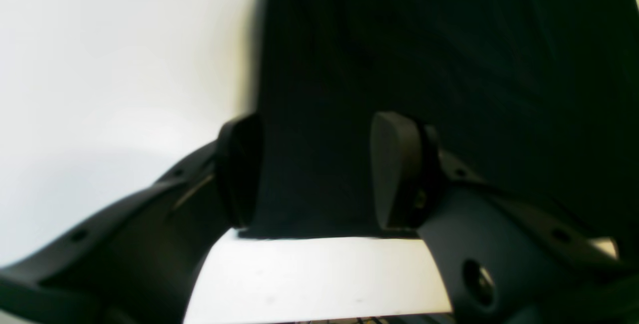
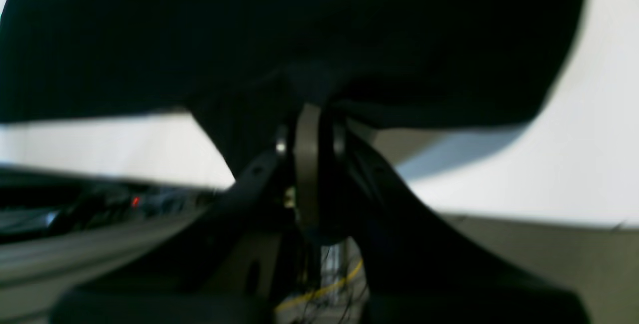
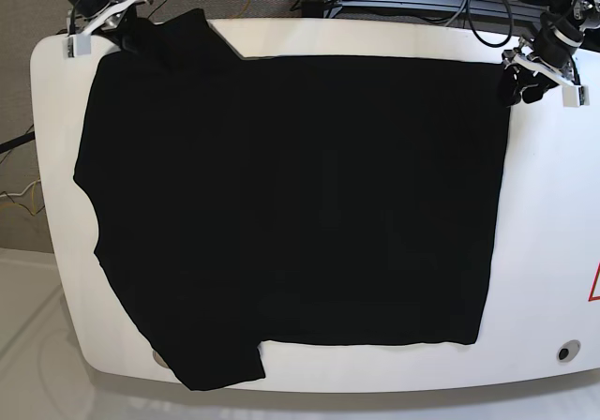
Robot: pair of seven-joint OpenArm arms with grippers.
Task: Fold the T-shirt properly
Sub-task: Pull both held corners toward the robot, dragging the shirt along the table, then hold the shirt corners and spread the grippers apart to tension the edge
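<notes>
Base view from overhead shows me the black T-shirt [image 3: 291, 214] lying spread flat across most of the white surface [image 3: 548, 242], one short sleeve reaching the upper left corner and the other hanging toward the near edge at lower left. My right end effector [image 3: 117, 28] sits at the upper left of this view, on the sleeve corner of the shirt. My left end effector [image 3: 525, 84] sits at the upper right, at the straight corner of the shirt. From the left wrist camera I see the left end effector [image 1: 319, 169] with its two dark fingers [image 1: 397, 169] standing apart, the shirt's [image 1: 449, 64] corner lying flat below them on the surface [image 1: 100, 64], with nothing pinched. From the right wrist camera I see the right end effector [image 2: 308, 129] with its fingers pressed together on a bunched fold of the black cloth [image 2: 299, 29], which lifts in a small peak above the surface [image 2: 589, 164]. That picture is blurred, so finer detail is lost.
</notes>
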